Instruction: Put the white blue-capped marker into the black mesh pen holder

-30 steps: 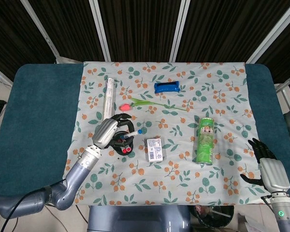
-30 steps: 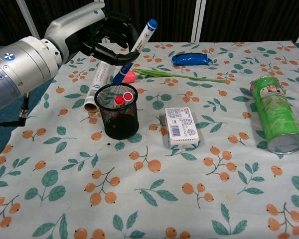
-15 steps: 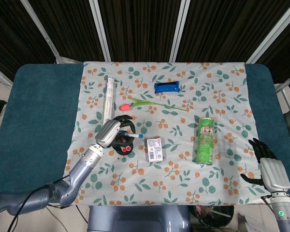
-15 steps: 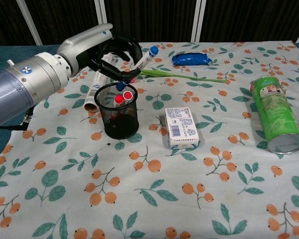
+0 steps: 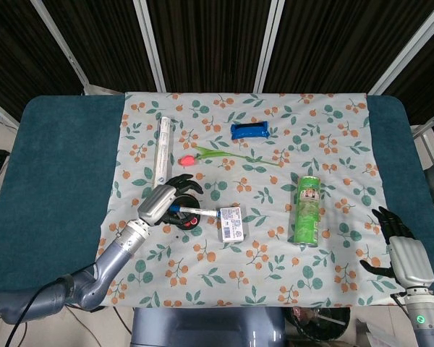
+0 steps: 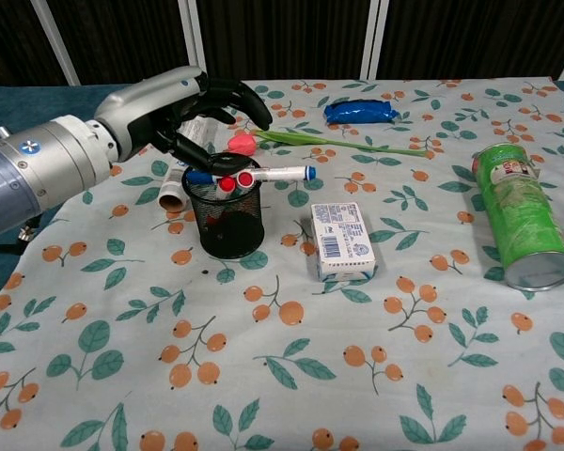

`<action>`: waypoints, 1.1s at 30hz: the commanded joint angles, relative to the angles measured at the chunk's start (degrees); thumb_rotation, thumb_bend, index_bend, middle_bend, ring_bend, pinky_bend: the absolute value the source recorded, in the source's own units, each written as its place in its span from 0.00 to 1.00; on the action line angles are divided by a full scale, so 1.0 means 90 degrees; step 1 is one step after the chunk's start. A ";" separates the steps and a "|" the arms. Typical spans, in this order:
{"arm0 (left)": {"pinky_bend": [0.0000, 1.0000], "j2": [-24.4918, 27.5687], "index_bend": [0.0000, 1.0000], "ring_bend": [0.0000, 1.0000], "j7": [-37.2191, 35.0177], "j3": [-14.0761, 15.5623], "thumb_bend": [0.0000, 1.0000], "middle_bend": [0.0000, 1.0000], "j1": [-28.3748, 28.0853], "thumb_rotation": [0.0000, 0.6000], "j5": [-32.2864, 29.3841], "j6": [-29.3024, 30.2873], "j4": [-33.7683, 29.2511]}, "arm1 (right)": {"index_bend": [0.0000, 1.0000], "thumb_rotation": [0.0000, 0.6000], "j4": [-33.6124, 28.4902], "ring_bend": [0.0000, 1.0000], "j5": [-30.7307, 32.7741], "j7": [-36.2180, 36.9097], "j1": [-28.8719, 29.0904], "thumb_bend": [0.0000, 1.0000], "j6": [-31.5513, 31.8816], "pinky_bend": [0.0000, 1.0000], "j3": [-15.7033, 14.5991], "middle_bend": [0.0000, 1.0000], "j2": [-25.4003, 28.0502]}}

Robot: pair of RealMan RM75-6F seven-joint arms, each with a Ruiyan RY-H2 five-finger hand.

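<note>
The white blue-capped marker [image 6: 263, 175] is lying almost flat across the rim of the black mesh pen holder [image 6: 227, 222], and the left hand [image 6: 193, 108] is hovering just above it with fingers curled; whether they are touching the marker I cannot tell. To finish well, I judge the hand should be tipping the marker upright so it is sliding in beside the red-capped pens [image 6: 233, 182]. The right hand [image 5: 403, 249] is resting with fingers spread, holding nothing, and the print on the white box [image 6: 344, 241] and green can [image 6: 521, 218] is too small to read.
</note>
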 commanded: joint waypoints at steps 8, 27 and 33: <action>0.13 0.0268 0.30 0.08 -0.0048 0.0092 0.26 0.24 0.0164 1.00 0.0017 0.0090 -0.0197 | 0.05 1.00 -0.0011 0.00 -0.0047 -0.0022 -0.0009 0.21 0.0026 0.18 -0.0018 0.00 -0.0003; 0.00 0.2495 0.03 0.00 0.2163 0.0567 0.09 0.00 0.1652 1.00 0.0583 0.2097 -0.1929 | 0.05 1.00 0.0091 0.00 -0.0198 -0.0126 -0.0012 0.21 0.0123 0.18 -0.0039 0.00 -0.0032; 0.00 0.3072 0.00 0.00 0.3588 0.1102 0.09 0.00 0.2587 1.00 0.0462 0.2917 -0.2299 | 0.02 1.00 0.0156 0.00 -0.0278 -0.0256 -0.0029 0.21 0.0240 0.18 -0.0033 0.00 -0.0078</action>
